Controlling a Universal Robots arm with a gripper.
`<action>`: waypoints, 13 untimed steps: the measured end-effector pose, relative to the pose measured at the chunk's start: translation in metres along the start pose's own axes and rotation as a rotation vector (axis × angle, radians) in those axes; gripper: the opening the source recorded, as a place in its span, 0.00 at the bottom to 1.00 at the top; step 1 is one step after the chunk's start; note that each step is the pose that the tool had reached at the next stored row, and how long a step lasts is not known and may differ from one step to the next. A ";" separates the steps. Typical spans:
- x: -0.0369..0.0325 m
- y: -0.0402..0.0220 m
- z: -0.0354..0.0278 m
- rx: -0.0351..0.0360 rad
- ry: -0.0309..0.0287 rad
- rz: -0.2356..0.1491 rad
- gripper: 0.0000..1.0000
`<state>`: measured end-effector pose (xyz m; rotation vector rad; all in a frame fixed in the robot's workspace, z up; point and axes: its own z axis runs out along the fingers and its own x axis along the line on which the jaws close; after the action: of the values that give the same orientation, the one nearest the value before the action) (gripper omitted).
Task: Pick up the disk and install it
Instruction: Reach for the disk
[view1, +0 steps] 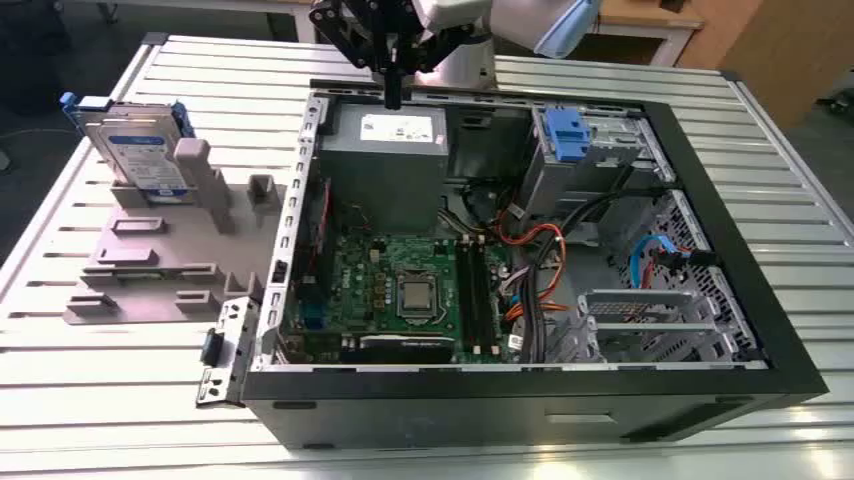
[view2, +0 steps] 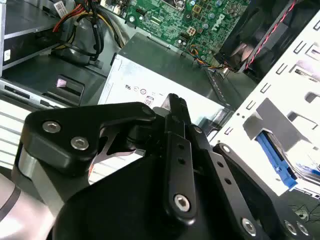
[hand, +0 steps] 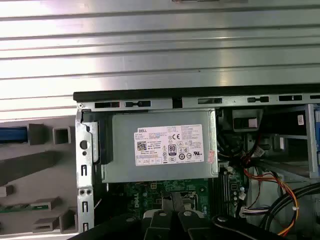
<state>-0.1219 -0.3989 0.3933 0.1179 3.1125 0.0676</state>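
Note:
The disk (view1: 140, 152) stands upright on its edge in a slot of the grey plastic stand (view1: 147, 255), at the exterior view's left, outside the computer case. Its silver body carries a white-and-blue label, and blue rails frame it. In the first wrist view its blue rail (hand: 12, 134) shows beside the stand (hand: 30, 167). My gripper (view1: 394, 98) hangs over the far rim of the open case, just above the grey power supply (view1: 387, 135). Its black fingers (view2: 176, 104) are shut together with nothing between them. The disk is well off to the gripper's side.
The open black computer case (view1: 747, 300) lies on a slatted metal table (view1: 787, 130). Inside are the green motherboard (view1: 400, 285), cable bundles (view1: 534, 260), a drive cage with a blue carrier (view1: 567, 135) and an empty metal bay (view1: 641, 310). The power supply (hand: 160, 147) lies right below the gripper.

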 end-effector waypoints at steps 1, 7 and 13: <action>0.0000 0.0000 0.0000 0.0000 0.0000 0.000 0.11; 0.0007 0.0000 0.0000 0.0000 0.0000 0.000 0.11; 0.0028 -0.0002 -0.0001 -0.0001 -0.0001 0.000 0.11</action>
<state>-0.1248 -0.3989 0.3933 0.1179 3.1124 0.0677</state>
